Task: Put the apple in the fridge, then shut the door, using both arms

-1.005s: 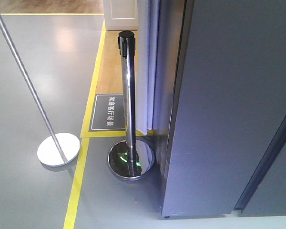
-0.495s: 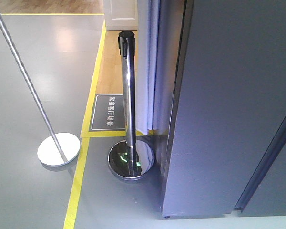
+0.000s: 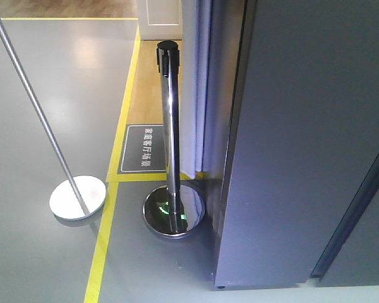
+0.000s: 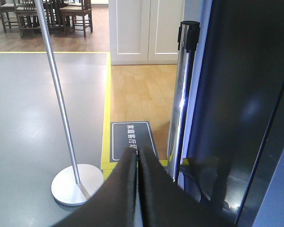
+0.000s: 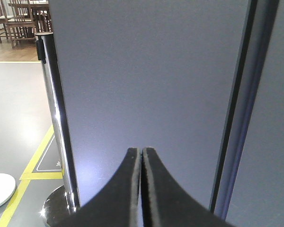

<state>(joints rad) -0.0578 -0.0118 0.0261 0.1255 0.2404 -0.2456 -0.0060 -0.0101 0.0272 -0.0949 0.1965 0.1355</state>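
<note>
Here | chrome stanchion (image 3: 170, 126) beside fridge (image 3: 303, 145) | both grippers' fingers (image 4: 138, 158) pressed together, empty

Mirror-bright chrome stanchion post (image 3: 171, 139), smooth matt grey fridge (image 3: 303, 139) panel, glossy grey floor (image 3: 44, 259).

Grey fridge (image 3: 303, 145) at right — chrome stanchion (image 3: 171, 139) just beside it

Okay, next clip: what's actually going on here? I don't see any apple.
Nothing is being handled right now. Both end effectors are shut and empty: the left end effector points at the floor by a chrome stanchion, the right end effector faces the fridge, whose grey outer panels fill the view. No apple appears in any view, and the fridge interior is not visible, so whether the apple is inside cannot be told.
</note>
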